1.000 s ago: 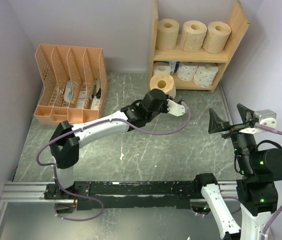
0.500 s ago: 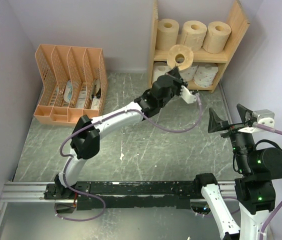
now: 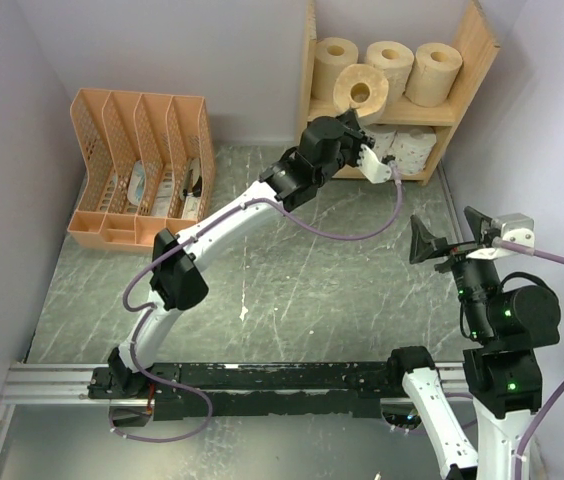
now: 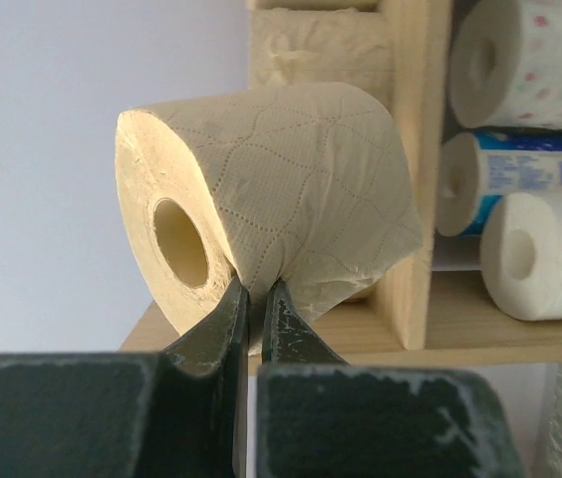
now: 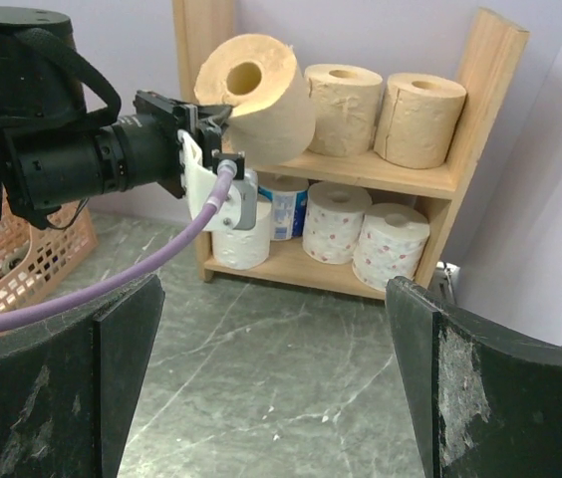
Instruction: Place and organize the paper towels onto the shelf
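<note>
My left gripper (image 3: pixel 352 117) is shut on a tan paper towel roll (image 3: pixel 361 92), pinching the paper on its outer side. It holds the roll in the air at the front of the wooden shelf's (image 3: pixel 474 48) top tier, left of middle. The left wrist view shows the fingertips (image 4: pixel 233 299) clamped on the roll (image 4: pixel 291 189). Three tan rolls (image 3: pixel 434 72) stand on the top tier. White rolls (image 5: pixel 392 245) and a blue-marked one (image 5: pixel 286 204) sit on the lower tier. My right gripper (image 3: pixel 452 235) is open and empty, facing the shelf (image 5: pixel 492 80) from the right.
An orange-pink file organizer (image 3: pixel 142 165) stands at the back left against the wall. Walls close in the table on the left, back and right. The left arm's purple cable (image 5: pixel 112 284) hangs across the floor before the shelf.
My left arm has lifted the tan roll from the table in front of the shelf up to the top tier. The right arm has barely shifted.
</note>
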Robot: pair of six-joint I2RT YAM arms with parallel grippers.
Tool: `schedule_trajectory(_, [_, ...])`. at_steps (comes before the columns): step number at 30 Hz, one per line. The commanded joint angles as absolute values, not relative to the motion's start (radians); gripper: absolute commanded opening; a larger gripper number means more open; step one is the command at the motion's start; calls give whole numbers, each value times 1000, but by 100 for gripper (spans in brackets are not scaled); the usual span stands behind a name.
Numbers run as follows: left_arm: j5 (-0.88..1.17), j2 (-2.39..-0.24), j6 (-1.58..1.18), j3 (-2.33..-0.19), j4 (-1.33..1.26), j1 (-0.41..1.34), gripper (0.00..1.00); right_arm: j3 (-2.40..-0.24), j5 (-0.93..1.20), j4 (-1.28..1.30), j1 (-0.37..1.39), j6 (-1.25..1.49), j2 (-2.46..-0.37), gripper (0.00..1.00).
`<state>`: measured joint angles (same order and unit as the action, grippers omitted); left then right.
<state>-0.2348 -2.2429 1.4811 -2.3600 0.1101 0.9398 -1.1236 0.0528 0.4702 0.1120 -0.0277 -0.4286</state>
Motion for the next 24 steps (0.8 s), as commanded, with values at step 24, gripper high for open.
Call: schedule_trajectory(24, [-27, -2296, 1384, -2473, 173, 794, 33, -1051, 83, 367, 109, -56, -446, 95])
